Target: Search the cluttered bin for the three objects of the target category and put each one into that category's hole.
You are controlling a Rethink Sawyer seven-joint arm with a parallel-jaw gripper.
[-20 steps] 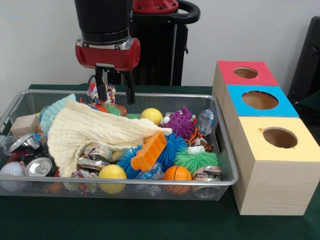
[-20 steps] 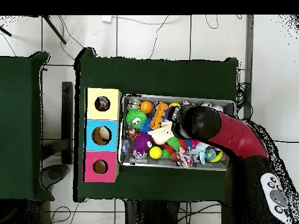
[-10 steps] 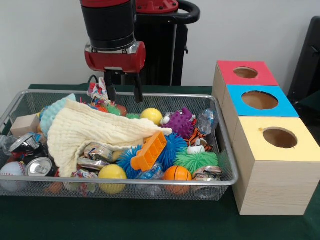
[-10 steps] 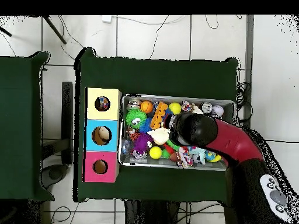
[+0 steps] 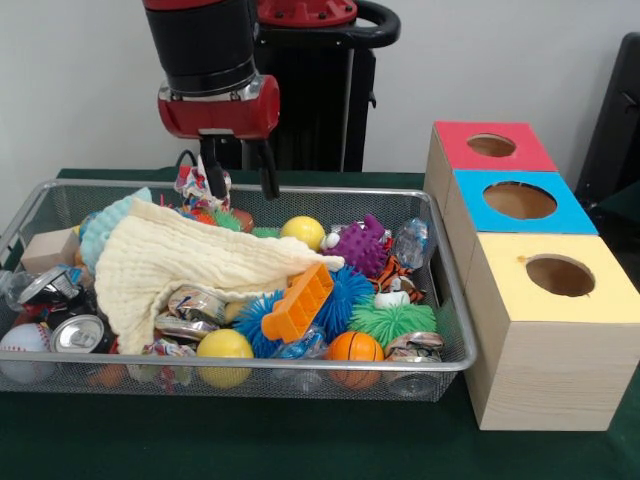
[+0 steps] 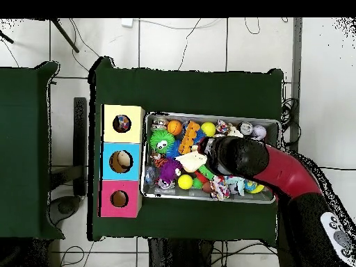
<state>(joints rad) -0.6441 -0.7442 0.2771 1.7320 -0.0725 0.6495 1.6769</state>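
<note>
My gripper (image 5: 242,190) hangs open over the middle of the wire bin (image 5: 300,368), with nothing between its fingers. Just left of it lies a colourful rag toy (image 5: 192,186). The bin holds a cream cloth (image 5: 180,260), two yellow balls (image 5: 302,231) (image 5: 224,345), a small basketball (image 5: 355,347), a baseball (image 5: 22,340), crushed cans (image 5: 80,333), an orange block (image 5: 297,302) and purple (image 5: 362,245), blue (image 5: 345,290) and green (image 5: 392,320) spiky toys. In the overhead view my arm (image 6: 236,157) hides the gripper and the bin's middle.
Three wooden boxes with round holes stand in a row beside the bin: red-topped (image 5: 455,140), blue-topped (image 5: 472,200) and yellow-topped (image 5: 500,290). The overhead view shows something inside the yellow box's hole (image 6: 122,124). A dark green cloth (image 5: 300,440) covers the table.
The gripper shifted right over the bin, then a little back to the left. It stayed open. The objects in the bin have not moved.
</note>
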